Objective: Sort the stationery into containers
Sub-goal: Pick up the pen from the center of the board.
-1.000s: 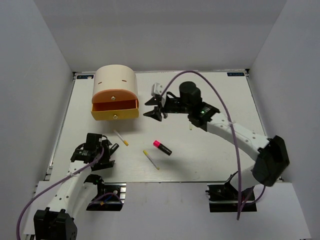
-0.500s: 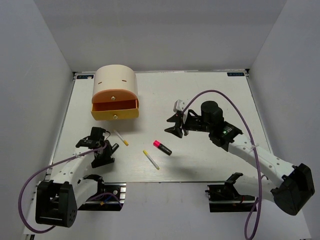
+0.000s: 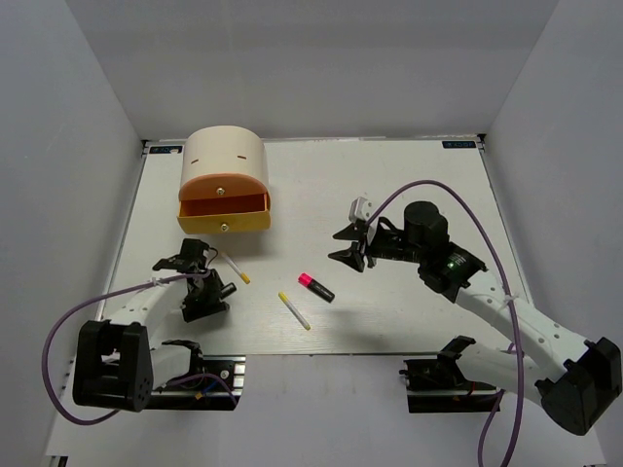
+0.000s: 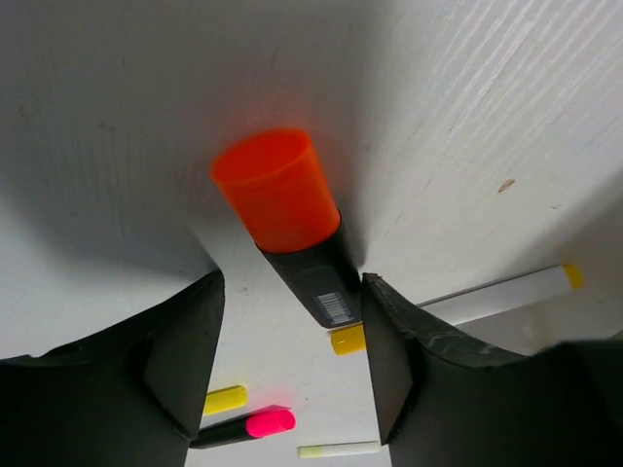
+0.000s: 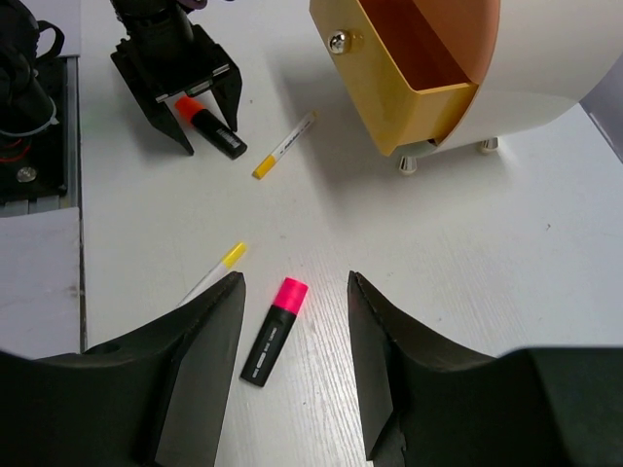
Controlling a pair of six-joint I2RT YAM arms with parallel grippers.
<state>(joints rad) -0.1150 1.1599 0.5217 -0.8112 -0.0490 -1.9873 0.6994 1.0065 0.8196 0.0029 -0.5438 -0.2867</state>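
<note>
A small barcode label, too fine to read, sits on the black orange-capped highlighter. It lies on the white table toward the left edge, between the left gripper's parted fingers, with a gap on one side. The right gripper hangs with its fingers apart and nothing between them, above the pink-capped highlighter. The beige half-cylinder cabinet's yellow drawer stands pulled out.
</note>
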